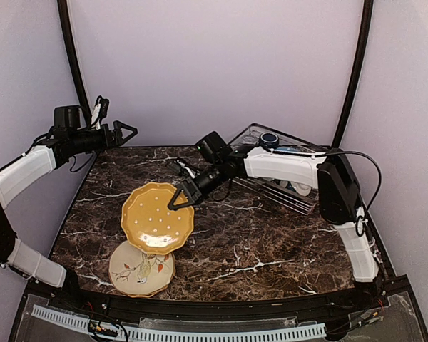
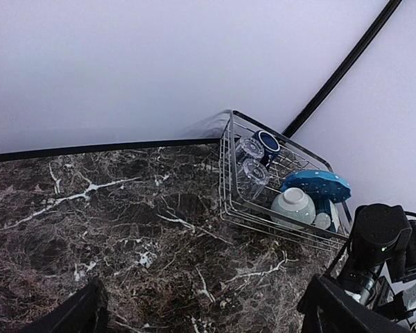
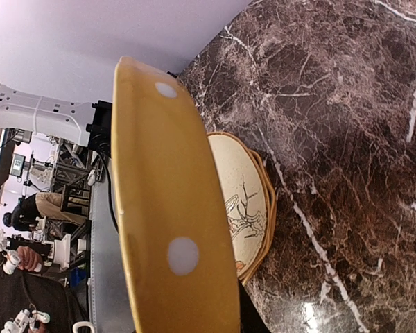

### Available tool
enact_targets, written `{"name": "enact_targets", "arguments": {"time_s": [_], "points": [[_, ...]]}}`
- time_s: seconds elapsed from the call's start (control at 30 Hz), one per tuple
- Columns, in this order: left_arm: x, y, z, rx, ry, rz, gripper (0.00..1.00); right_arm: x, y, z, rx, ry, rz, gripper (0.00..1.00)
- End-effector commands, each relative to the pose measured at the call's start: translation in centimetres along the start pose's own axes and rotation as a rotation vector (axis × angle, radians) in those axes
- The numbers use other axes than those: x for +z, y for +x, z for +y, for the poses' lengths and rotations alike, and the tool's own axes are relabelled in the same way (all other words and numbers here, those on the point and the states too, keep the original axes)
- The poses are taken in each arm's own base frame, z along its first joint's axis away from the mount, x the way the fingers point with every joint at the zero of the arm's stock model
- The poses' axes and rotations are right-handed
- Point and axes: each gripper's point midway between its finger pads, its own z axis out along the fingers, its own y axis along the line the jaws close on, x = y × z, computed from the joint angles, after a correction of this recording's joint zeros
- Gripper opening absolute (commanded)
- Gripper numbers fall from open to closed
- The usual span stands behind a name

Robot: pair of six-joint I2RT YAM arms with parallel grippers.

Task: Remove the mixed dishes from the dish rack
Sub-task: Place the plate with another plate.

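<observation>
At the far left my left gripper (image 1: 125,130) hangs above the far left corner of the table (image 1: 271,242), jaws spread wide and holding nothing. To its right, near the front edge, the cream plate (image 1: 140,269) lies flat on what looks like a second, yellowish plate. The mustard plate (image 1: 157,217) is held tilted in the air just above and behind it, overlapping its far rim in the top view. My right gripper (image 1: 177,201) is nearly closed on that plate's right-hand scalloped rim, pinching it between the fingers. I judge the plate stiff, glazed and fairly heavy for an edge grip, so it could pivot or slide in the fingers. It would chip if it dropped onto the cream plate, so it wants lowering gently and level. At the far right corner the dish rack (image 2: 228,166) holds the navy mug (image 2: 267,142), two glass tumblers (image 2: 249,163) lying against its left wall, a white bowl (image 2: 292,207) turned over and the blue dotted plate (image 2: 317,186). The tumblers look slick and fragile; I would grip each across its body, and the bowl and plate by the rim.
</observation>
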Motion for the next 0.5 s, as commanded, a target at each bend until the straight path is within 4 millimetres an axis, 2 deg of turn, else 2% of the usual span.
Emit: {"name": "enact_targets", "arguments": {"time_s": [0.0, 0.3, 0.47], "points": [[-0.1, 0.2, -0.1, -0.012, 0.012, 0.006, 0.99, 1.8, -1.0, 2.3, -0.09, -0.078, 0.027, 0.0], [0.1, 0.3, -0.1, -0.022, 0.02, 0.009, 0.99, 6.1, 0.3, 2.3, -0.087, -0.102, 0.095, 0.0], [0.3, 0.5, 0.0, -0.029, 0.023, 0.014, 0.99, 7.5, 1.3, 2.0, -0.063, -0.132, 0.14, 0.0]]}}
